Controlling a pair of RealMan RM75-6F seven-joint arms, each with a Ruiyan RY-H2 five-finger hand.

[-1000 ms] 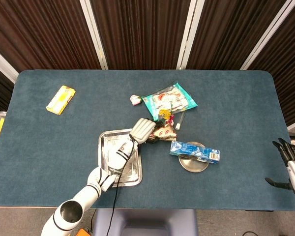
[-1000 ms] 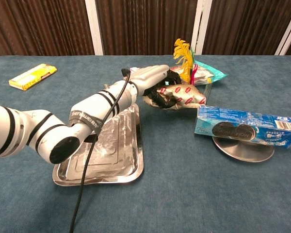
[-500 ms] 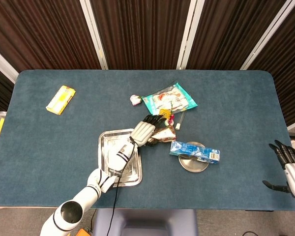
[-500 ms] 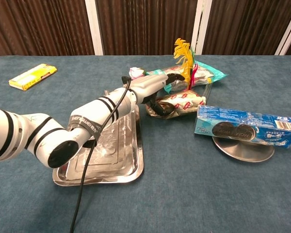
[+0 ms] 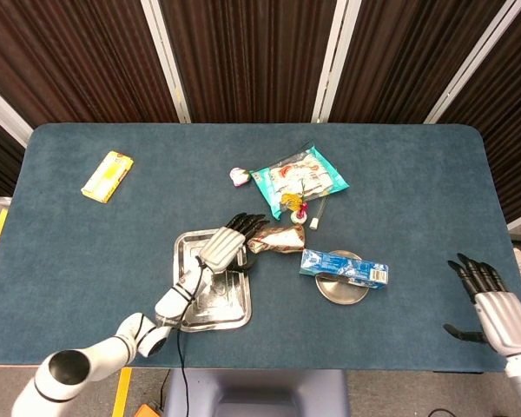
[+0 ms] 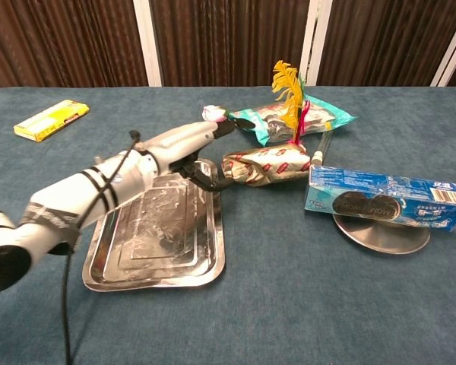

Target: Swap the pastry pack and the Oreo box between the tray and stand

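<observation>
The pastry pack [image 5: 282,239] [image 6: 270,165], gold-brown with red labels, lies on the table just right of the steel tray [image 5: 231,304] [image 6: 163,247]. My left hand [image 5: 228,243] [image 6: 190,143] hovers over the tray's far right corner with fingers spread and holds nothing; its fingertips are close to the pack's left end. The blue Oreo box [image 5: 343,268] [image 6: 387,198] rests across the round metal stand [image 5: 343,291] [image 6: 381,235]. My right hand [image 5: 486,306] hangs open off the table's front right corner, seen only in the head view.
A teal snack bag [image 5: 298,176] [image 6: 292,120] with a yellow feather toy [image 6: 286,82] lies behind the pastry pack. A small pink sweet [image 5: 239,176] sits left of the bag. A yellow packet [image 5: 108,175] [image 6: 52,119] lies at the far left.
My left hand has let go of the pastry pack and drawn back over the tray; the pack now lies on the table. My right hand has moved left and closer to the table.
</observation>
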